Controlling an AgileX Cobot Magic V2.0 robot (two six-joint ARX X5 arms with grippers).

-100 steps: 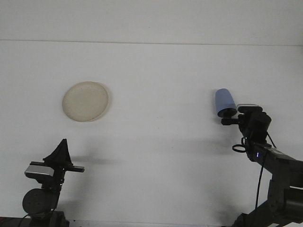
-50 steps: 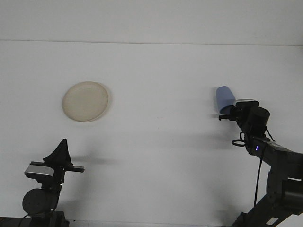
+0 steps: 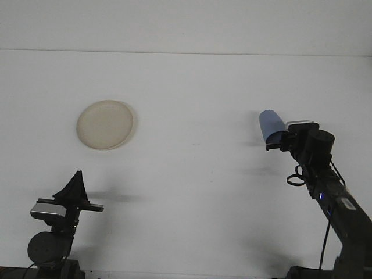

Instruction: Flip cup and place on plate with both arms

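A blue cup (image 3: 271,125) hangs above the table on the right, tilted with its top leaning left. My right gripper (image 3: 276,139) is shut on the cup's lower end. The cream plate (image 3: 105,124) lies flat on the white table at the left, far from the cup. My left gripper (image 3: 74,186) rests low at the front left, pointing up, with its fingers together and nothing in them.
The white table (image 3: 192,186) stretches between the plate and the cup. Its far edge meets a pale wall (image 3: 186,23) at the back. The right arm's black links and cable (image 3: 334,203) rise from the front right corner.
My right gripper has carried the blue cup slightly left, tilting it. The left arm and the plate have not moved.
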